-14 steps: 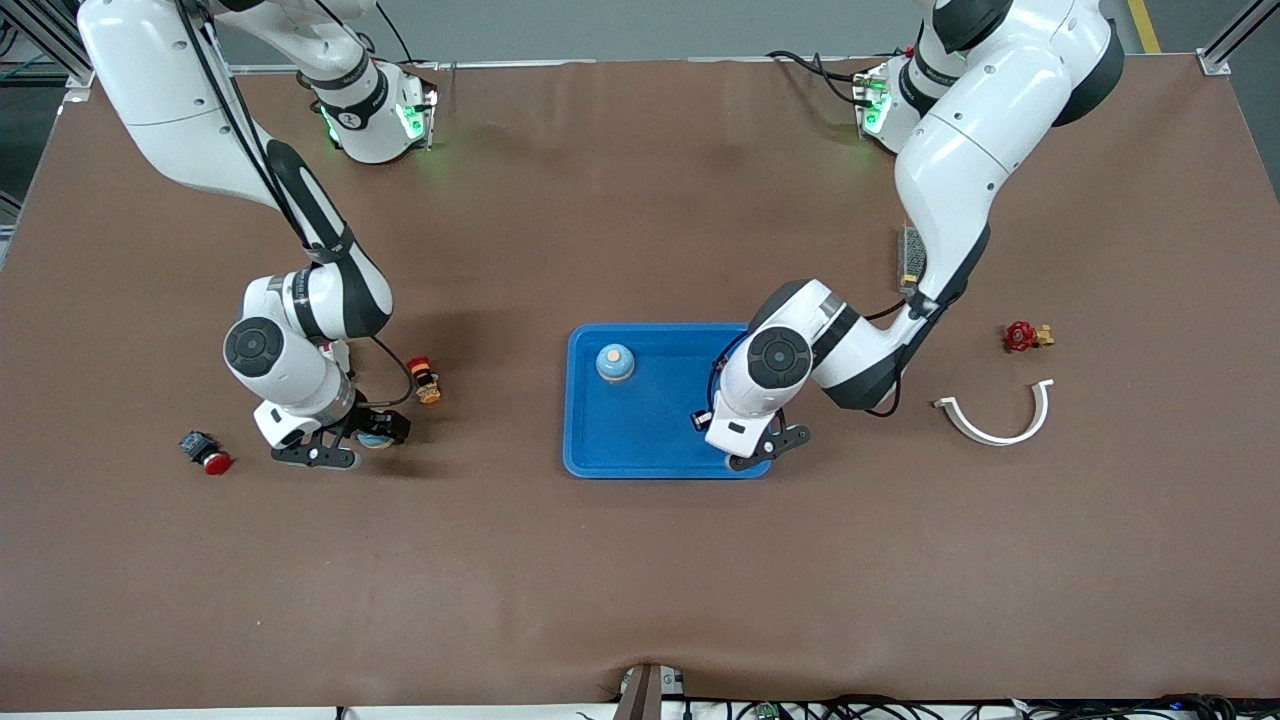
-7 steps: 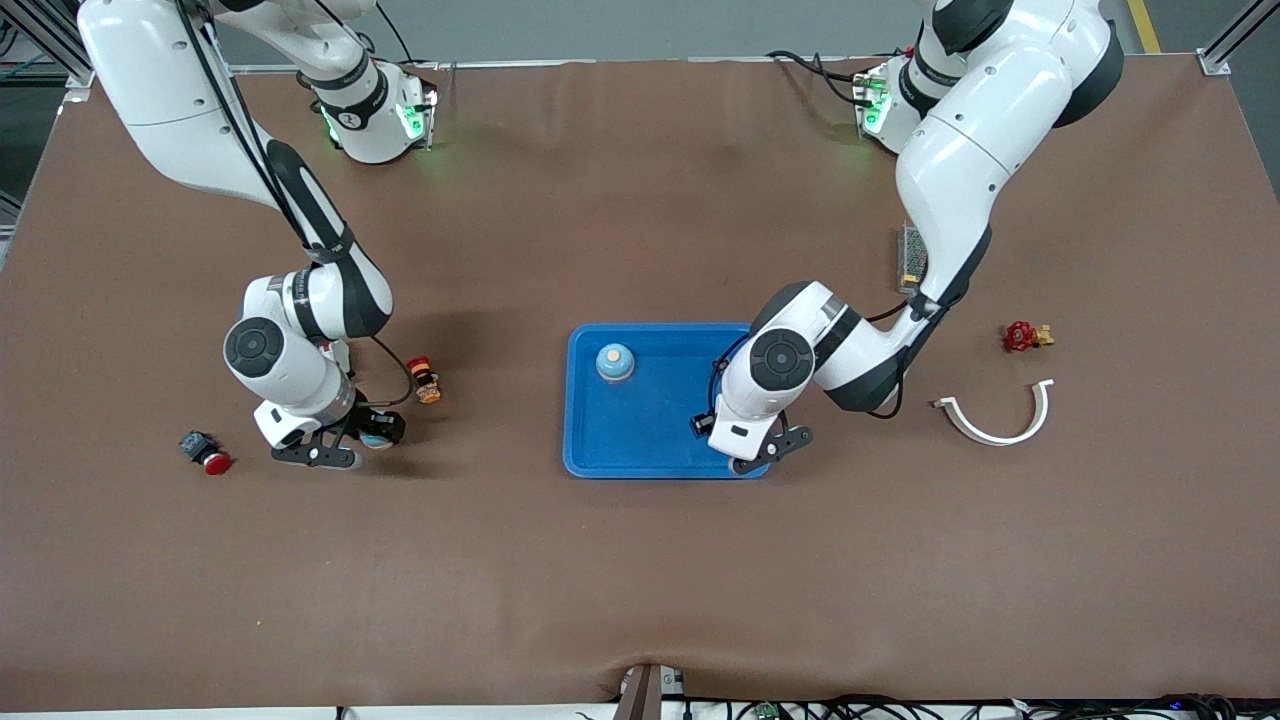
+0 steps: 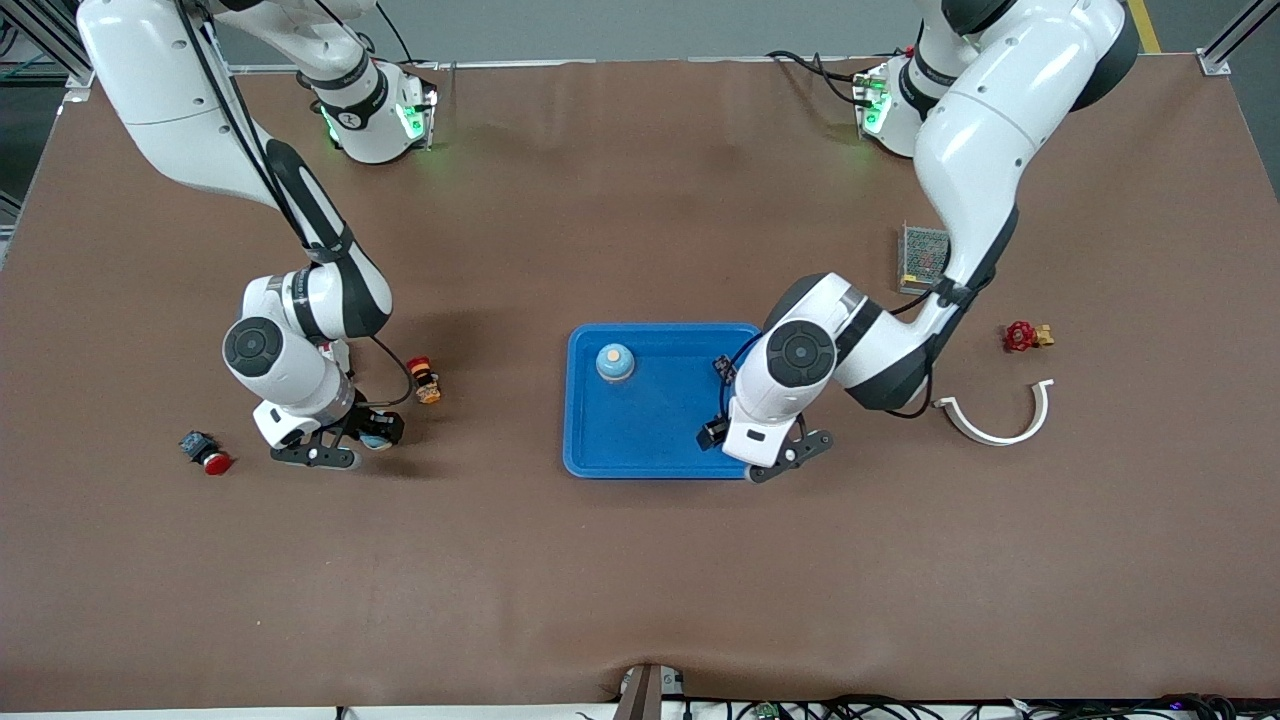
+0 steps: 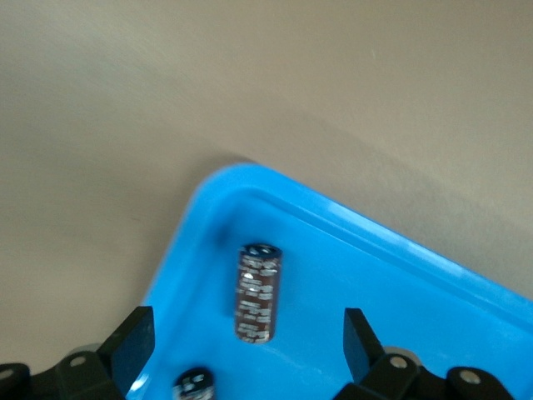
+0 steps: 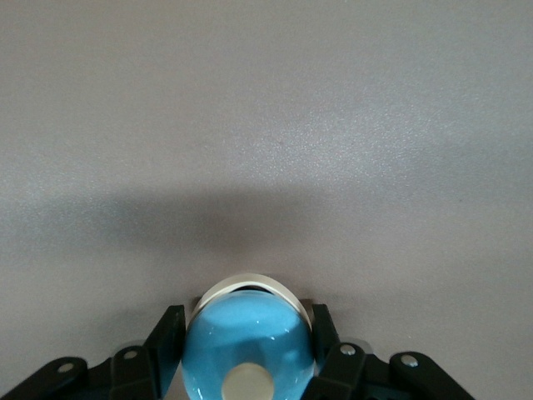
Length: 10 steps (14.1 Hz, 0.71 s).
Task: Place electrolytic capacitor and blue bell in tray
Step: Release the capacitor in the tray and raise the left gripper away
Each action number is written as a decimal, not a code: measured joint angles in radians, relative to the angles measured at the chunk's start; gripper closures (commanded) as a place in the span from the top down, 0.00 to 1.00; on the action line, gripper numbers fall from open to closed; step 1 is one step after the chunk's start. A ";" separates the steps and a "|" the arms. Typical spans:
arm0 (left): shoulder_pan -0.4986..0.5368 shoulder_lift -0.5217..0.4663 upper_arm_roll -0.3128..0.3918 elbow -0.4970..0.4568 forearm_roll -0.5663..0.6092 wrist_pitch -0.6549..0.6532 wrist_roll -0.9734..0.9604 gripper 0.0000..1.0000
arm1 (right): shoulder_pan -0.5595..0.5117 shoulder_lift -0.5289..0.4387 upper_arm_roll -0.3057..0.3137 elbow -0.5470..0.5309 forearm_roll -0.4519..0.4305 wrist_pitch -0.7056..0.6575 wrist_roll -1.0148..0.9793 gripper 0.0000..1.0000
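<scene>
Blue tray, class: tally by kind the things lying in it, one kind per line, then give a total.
Blue bell: 1
Capacitors: 2
Total: 3

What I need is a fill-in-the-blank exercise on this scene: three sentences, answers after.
1. The right hand is ___ on a blue bell standing on the table.
2. The left hand hangs ___ over a corner of the tray.
3. A dark capacitor lies inside the tray, on its ___.

Missing words: shut; open; side.
</scene>
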 measured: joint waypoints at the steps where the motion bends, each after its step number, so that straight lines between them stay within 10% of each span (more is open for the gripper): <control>1: 0.009 -0.016 0.000 0.016 0.000 -0.041 0.000 1.00 | 0.000 0.000 0.000 0.000 0.000 -0.001 0.001 0.00; 10: 0.187 -0.236 -0.004 0.058 -0.012 -0.330 0.348 1.00 | 0.049 -0.029 0.021 0.095 0.000 -0.220 0.161 0.00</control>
